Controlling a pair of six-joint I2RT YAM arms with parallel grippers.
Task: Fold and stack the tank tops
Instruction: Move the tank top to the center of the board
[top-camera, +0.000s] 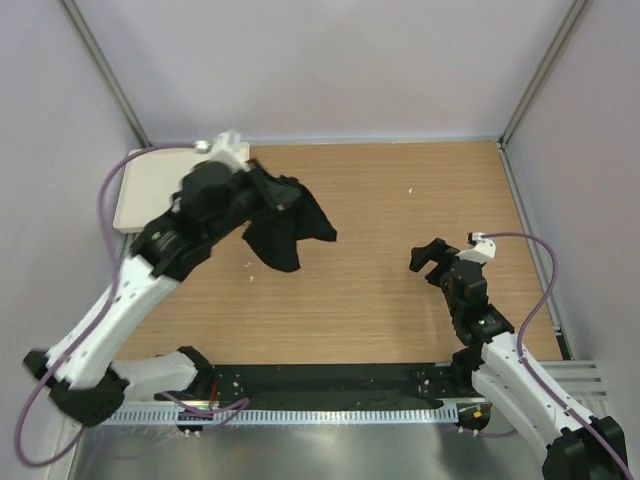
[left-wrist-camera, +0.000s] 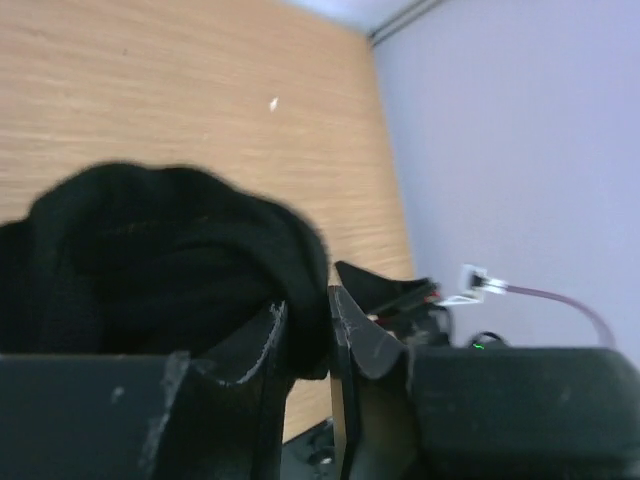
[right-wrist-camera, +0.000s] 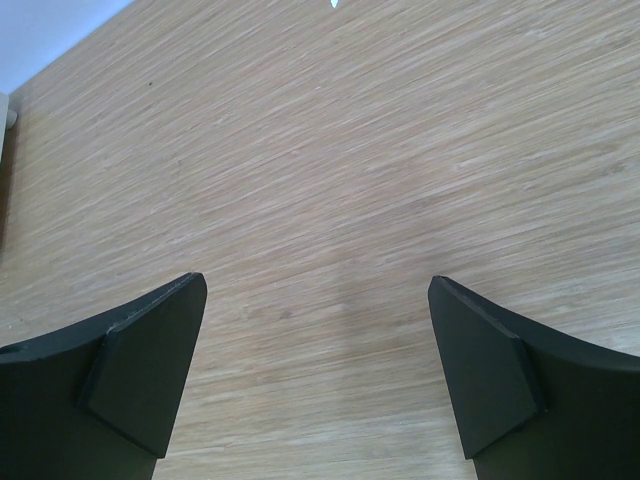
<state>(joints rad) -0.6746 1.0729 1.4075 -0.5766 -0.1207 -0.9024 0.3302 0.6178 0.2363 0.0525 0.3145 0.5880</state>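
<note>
The black tank top (top-camera: 288, 228) hangs bunched from my left gripper (top-camera: 262, 192), lifted above the left middle of the wooden table (top-camera: 400, 300). In the left wrist view the gripper (left-wrist-camera: 308, 310) is shut on a fold of the black tank top (left-wrist-camera: 170, 260), which fills the left half of that view. My right gripper (top-camera: 432, 258) is open and empty over the right side of the table, well apart from the cloth. In the right wrist view the gripper (right-wrist-camera: 318, 330) has its fingers (right-wrist-camera: 150, 360) spread wide over bare wood.
A pale flat tray (top-camera: 150, 185) lies at the far left corner, partly behind my left arm. Grey walls and metal frame posts (top-camera: 535, 85) enclose the table. A black strip and metal rail (top-camera: 330, 400) run along the near edge.
</note>
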